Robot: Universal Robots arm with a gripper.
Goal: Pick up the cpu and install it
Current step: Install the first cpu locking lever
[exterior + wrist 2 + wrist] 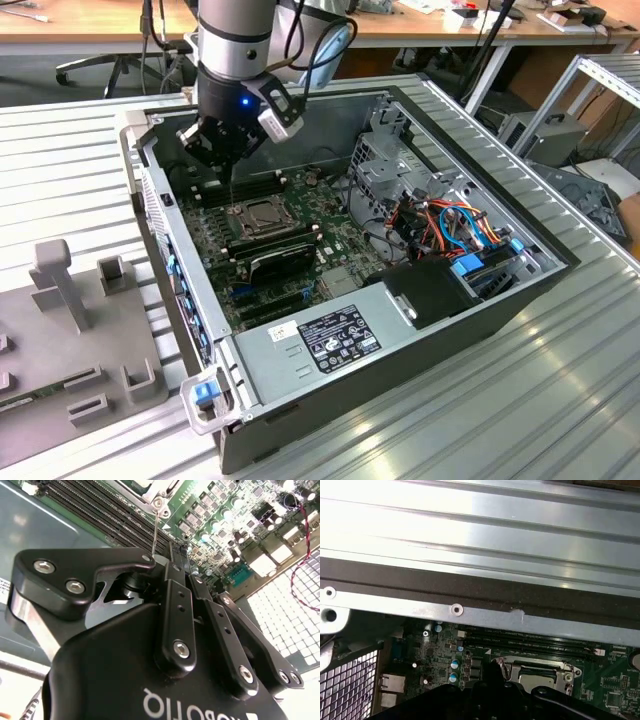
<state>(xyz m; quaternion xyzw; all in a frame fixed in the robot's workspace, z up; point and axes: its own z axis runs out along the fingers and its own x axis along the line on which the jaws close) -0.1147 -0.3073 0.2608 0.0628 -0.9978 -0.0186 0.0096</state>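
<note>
Looking from the near edge, you see the matte grey fixture (80, 330), then the open steel case (300, 385). Farther in, the silver cpu (264, 213) lies square in its socket on the green motherboard (335, 255). Beyond, your black gripper (222, 150) hovers; its jaws are shut.

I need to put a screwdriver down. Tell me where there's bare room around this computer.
Free: the ribbed metal table in front of the open computer case, and the strip behind it. Crowded: inside the case, with the green motherboard, the bundle of wires and the gripper over the socket. The grey fixture tray is cluttered too.
</note>
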